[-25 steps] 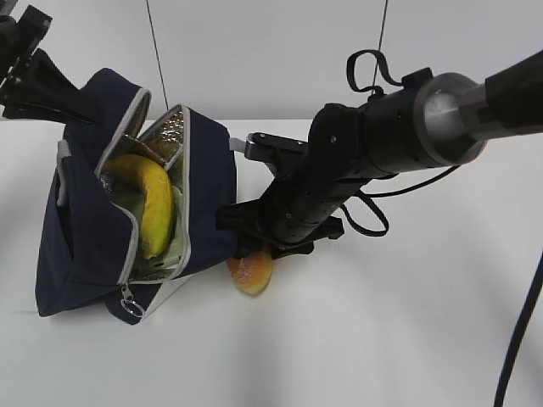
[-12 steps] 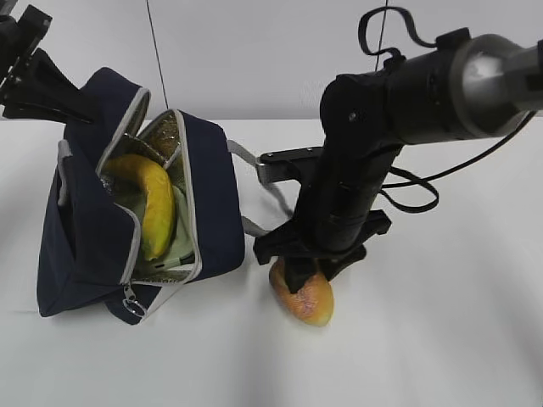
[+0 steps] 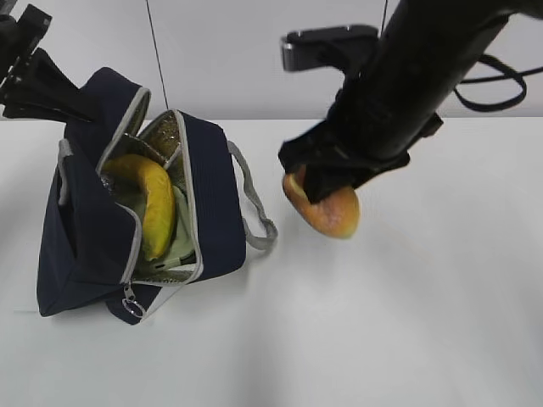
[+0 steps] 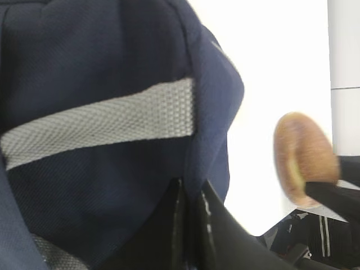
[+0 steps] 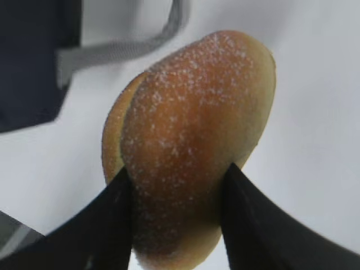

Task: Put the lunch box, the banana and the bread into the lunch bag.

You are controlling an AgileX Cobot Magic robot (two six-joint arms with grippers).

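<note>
We now have the bread (image 3: pixel 327 208) off the desk (image 3: pixel 407 322): a second ago it lay on the surface just beside the lunch bag (image 3: pixel 102 246), half hidden under our right arm, and half a second ago it was still low at the desk with the right gripper (image 3: pixel 318 182) over it. Now it hangs in the air to the right of the bag, clear of the grey strap handle (image 3: pixel 254 208). In the right wrist view the jaws are pinching the roll across its middle, 1 dark finger on each side, the sugared crust bulging between them.

The left gripper (image 4: pixel 188 225) has not moved over that second. Its jaws are pressed together on a fold of the navy fabric at the bag's upper left edge, which holds the mouth open.

Inside the bag we see the banana (image 3: pixel 153 203) lying on the sage-green lid of the lunch box (image 3: pixel 174 233), so 2 of the 3 items look placed. We judge the bread to be the last, with the lift done and the carry across to the opening next. The gap beside the banana looks narrow, so the roll may need to go in on top of it.
</note>
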